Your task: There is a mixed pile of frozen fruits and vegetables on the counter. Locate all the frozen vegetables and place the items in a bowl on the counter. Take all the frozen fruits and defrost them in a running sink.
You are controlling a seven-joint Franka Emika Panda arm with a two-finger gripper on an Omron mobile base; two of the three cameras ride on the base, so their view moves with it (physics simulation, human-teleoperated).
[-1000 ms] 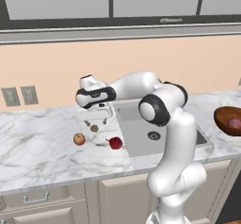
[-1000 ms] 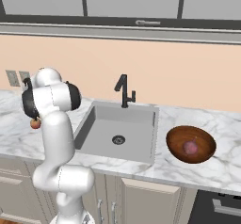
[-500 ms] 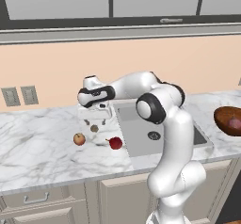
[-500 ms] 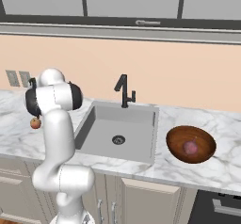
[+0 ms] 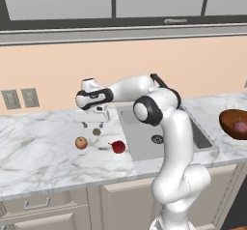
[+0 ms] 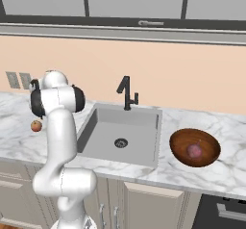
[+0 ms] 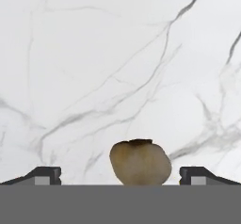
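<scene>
The gripper (image 5: 92, 124) is spread wide open above the counter (image 5: 43, 147), nothing held. The olive-brown fruit (image 7: 140, 162) is seen sitting on the marble right between the 2 fingers (image 7: 44, 175), touching neither. The yellow apple (image 5: 81, 142) and red stemmed fruit (image 5: 118, 147) lie nearby, left of the sink (image 5: 144, 137). The purple ball (image 6: 194, 150) is in the bowl (image 6: 180, 144).

Olive-brown fruit (image 7: 140, 163), orange-yellow apple-like fruit (image 5: 81, 142) and dark red stemmed fruit (image 5: 118, 147) lie apart on the white veined marble counter (image 5: 38, 156), left of the grey recessed sink (image 6: 120, 129). Pinkish-purple ball (image 6: 194, 150) rests inside the dark reddish-brown bowl (image 6: 180, 145), right of the sink.
</scene>
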